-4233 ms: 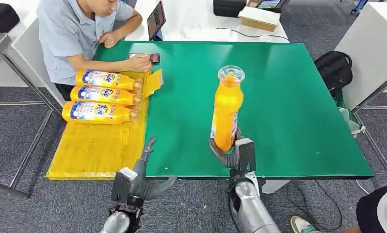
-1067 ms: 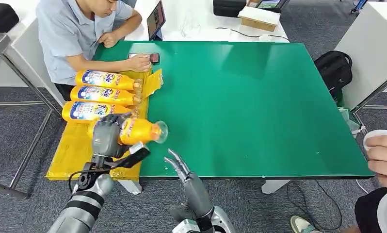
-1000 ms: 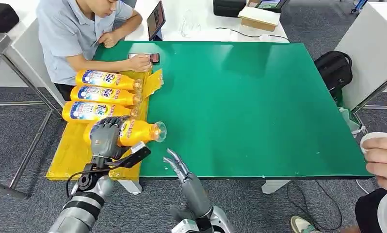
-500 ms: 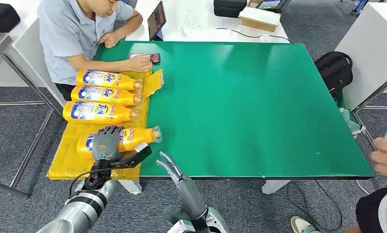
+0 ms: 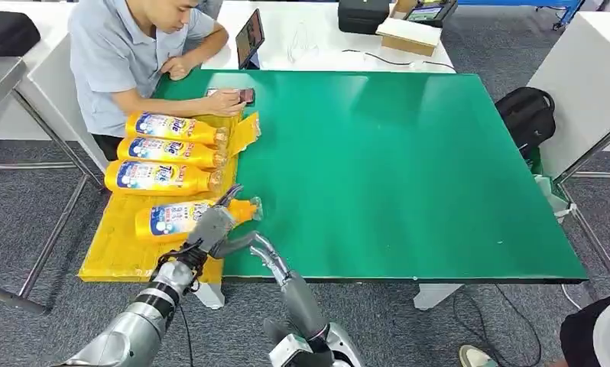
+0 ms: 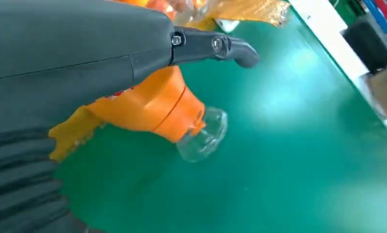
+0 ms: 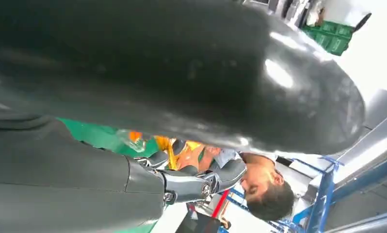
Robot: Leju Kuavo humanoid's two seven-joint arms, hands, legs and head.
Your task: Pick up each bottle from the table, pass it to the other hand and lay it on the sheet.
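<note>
Person point(image 5: 118, 53) touching phone point(image 5: 237, 95); backpack point(image 5: 527, 115) on floor.

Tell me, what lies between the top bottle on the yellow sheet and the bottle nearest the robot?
Two more bottles, lying side by side on the sheet, seen from the head view.

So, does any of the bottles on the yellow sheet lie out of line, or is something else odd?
The fourth bottle, nearest the left hand, lies roughly parallel to the other three bottles, but its clear cap pokes past the yellow sheet onto the green table. Nothing is spilled.
</note>
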